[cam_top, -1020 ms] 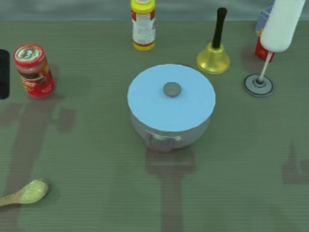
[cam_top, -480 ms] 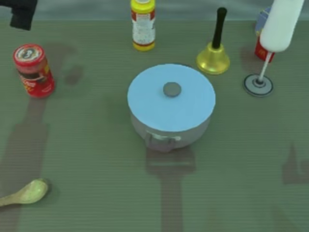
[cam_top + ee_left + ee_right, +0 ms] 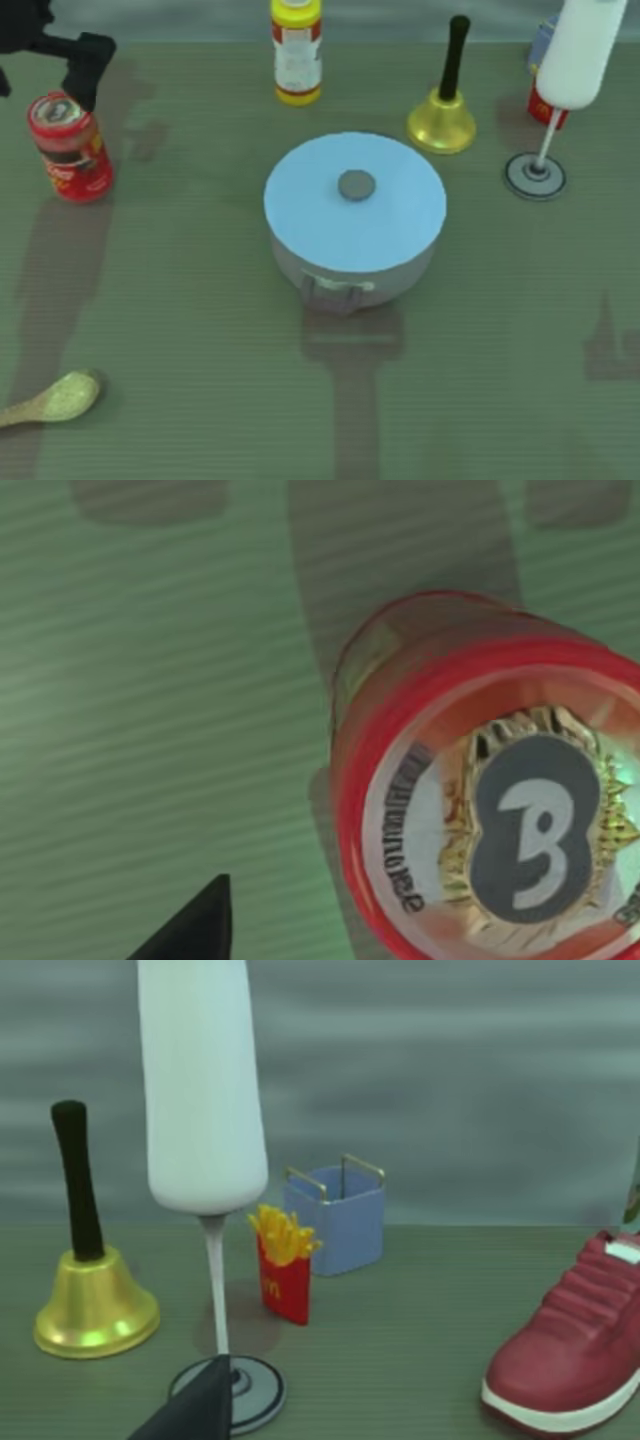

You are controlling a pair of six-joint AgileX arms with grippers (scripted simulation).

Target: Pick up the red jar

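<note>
Top: left gripper [image 3: 45, 60] hangs over the jar [image 3: 70, 147] at table's far left, jaws wide w/ a finger either side of the lid, prob. lined up to straddle it.
L wrist: jar lid close below, nothing gripped.
R wrist: right gripper's spread can't be told; arm seems parked near bell [image 3: 92, 1305].

Our left gripper [image 3: 45, 60]: all matte black, blocky.

From above we see flat-sided, squared-off black parts with no markings, screws or cables showing. In each wrist view we see only one dark, pointed fingertip [image 3: 195, 928], the right's [image 3: 195, 1405] equally plain.
</note>
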